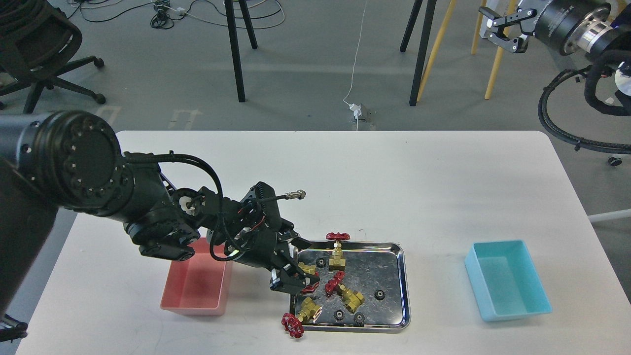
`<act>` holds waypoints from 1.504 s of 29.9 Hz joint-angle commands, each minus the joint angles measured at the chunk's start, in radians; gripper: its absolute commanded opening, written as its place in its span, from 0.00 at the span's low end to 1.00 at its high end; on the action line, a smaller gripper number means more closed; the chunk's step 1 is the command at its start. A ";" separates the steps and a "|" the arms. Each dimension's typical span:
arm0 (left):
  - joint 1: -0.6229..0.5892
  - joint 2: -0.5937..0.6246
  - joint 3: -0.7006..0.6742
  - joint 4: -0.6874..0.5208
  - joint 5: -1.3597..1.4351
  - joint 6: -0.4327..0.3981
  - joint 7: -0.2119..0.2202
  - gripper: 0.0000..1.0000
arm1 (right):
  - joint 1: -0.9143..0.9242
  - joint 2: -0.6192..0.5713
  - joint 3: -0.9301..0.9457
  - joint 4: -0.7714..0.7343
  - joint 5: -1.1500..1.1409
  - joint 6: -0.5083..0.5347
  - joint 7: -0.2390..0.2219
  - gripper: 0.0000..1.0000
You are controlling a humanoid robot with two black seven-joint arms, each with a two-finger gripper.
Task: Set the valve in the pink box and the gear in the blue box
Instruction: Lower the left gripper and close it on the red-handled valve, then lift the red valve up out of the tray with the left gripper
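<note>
My left gripper (297, 266) is low over the left end of the steel tray (403, 276). It looks open, with its fingers on either side of a brass valve (308, 269) with a red handwheel. Three more valves are here: one upright (337, 250), one lying mid-tray (345, 292), and one (299, 318) with its wheel over the tray's front left rim. Several black gears lie in the tray, one being (379, 295). The pink box (197, 286) is just left of the gripper. The blue box (508, 281) is at the right. My right gripper (497, 28) is open, high at the top right.
The tray sits near the table's front edge between the two boxes. My left arm (162, 222) reaches over the pink box's far rim. Chair and stand legs and cables are on the floor beyond the table.
</note>
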 commanded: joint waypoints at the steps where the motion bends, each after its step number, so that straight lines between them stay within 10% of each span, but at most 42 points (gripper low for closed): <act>1: 0.009 0.000 0.000 0.004 0.008 0.000 0.000 0.74 | -0.002 -0.003 0.001 0.001 0.001 0.000 0.000 0.99; 18: 0.066 0.000 0.002 0.059 0.023 0.000 0.000 0.62 | -0.015 -0.003 0.002 0.003 0.001 0.000 0.003 0.99; 45: 0.059 0.000 -0.001 0.061 0.053 0.000 0.000 0.16 | -0.048 -0.003 0.033 0.003 0.001 0.000 0.005 0.99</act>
